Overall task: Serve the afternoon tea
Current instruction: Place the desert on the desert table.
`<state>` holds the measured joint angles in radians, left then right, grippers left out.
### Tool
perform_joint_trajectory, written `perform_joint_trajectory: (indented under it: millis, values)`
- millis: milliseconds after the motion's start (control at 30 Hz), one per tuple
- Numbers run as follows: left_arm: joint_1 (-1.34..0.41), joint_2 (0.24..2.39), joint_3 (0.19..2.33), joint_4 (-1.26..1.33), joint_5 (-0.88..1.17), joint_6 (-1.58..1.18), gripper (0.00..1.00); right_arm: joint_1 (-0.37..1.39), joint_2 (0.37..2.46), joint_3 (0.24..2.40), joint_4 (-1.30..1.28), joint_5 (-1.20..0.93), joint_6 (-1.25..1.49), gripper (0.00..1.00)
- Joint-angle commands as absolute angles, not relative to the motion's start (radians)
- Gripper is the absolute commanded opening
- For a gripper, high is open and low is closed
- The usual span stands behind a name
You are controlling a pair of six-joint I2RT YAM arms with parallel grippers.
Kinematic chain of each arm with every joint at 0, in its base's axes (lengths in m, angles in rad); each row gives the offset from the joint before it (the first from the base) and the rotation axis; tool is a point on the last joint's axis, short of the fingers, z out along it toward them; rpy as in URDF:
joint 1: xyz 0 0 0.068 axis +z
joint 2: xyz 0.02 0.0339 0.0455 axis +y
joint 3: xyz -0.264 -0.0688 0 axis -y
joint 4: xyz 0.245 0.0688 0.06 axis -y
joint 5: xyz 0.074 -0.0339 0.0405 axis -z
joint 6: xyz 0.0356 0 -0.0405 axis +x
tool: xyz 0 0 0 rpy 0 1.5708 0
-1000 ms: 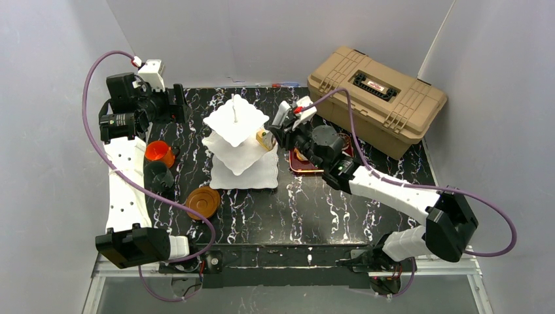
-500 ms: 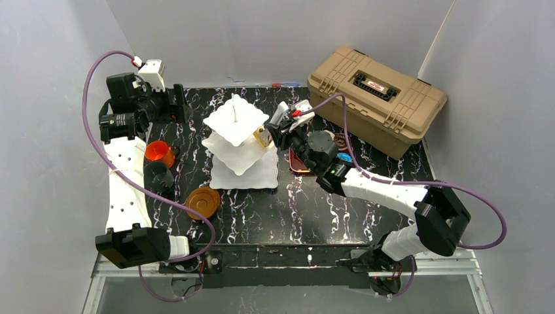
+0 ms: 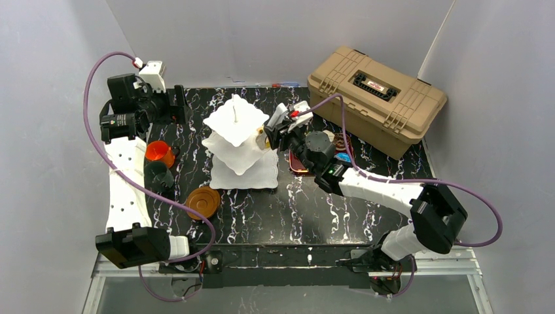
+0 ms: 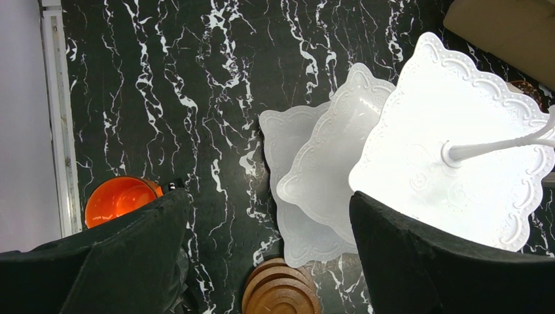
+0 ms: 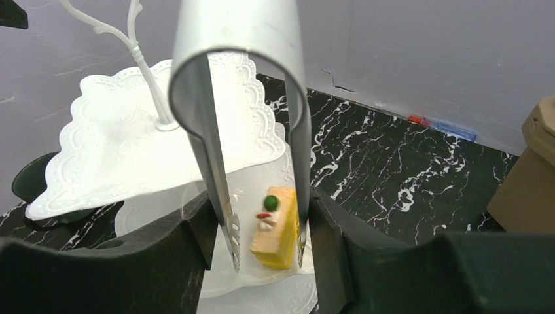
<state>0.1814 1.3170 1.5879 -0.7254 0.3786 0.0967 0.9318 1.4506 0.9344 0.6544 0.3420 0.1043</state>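
**Right arm.** The right gripper (image 3: 271, 134) is extended over the right side of the white three-tier stand (image 3: 235, 140). Its fingers are clenched on the metal tongs (image 5: 235, 39), one tong arm against each finger.

**Task item.** A yellow cake slice (image 5: 275, 226) is located on the middle tier of the stand, near its right corner and between the two tong arms.
- The right tong arm is seen against the slice or just beside it. A gap is visible between the left tong arm and the slice.
- In the right wrist view the slice's long axis runs nearly parallel to the tong arms.
- The green and red toppings are seen at the end farther from the tong tips.
- It cannot be told whether the slice stands upright or lies flat.

**Left arm.** The left gripper (image 4: 267, 203) is held above the far left of the table (image 3: 314, 209). Its fingers are spread wide and nothing is held.

**Other items.** The orange cup (image 3: 157, 152), the dark cup (image 3: 158, 175) and the stacked brown saucers (image 3: 202, 201) are placed left of the stand. The tan toolbox (image 3: 376, 98) is positioned at the far right.
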Motion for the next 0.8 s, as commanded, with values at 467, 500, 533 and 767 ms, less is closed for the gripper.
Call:
perform_joint_trajectory:
  millis: [467,500,533,767]
  values:
    - [0.188,1.291,1.575,-0.730,0.394,0.102,0.91,0.937,1.252,0.918,0.598,0.412,0.077,0.61]
    - [0.189,1.290,1.576,-0.731,0.394,0.103,0.91,0.937,1.231,0.913,0.576,0.423,0.071,0.61]
    - [0.187,1.291,1.577,-0.731,0.394,0.103,0.91,0.936,1.209,0.906,0.555,0.434,0.065,0.61]
    - [0.187,1.289,1.574,-0.732,0.391,0.111,0.91,0.927,1.097,0.850,0.446,0.505,0.044,0.62]
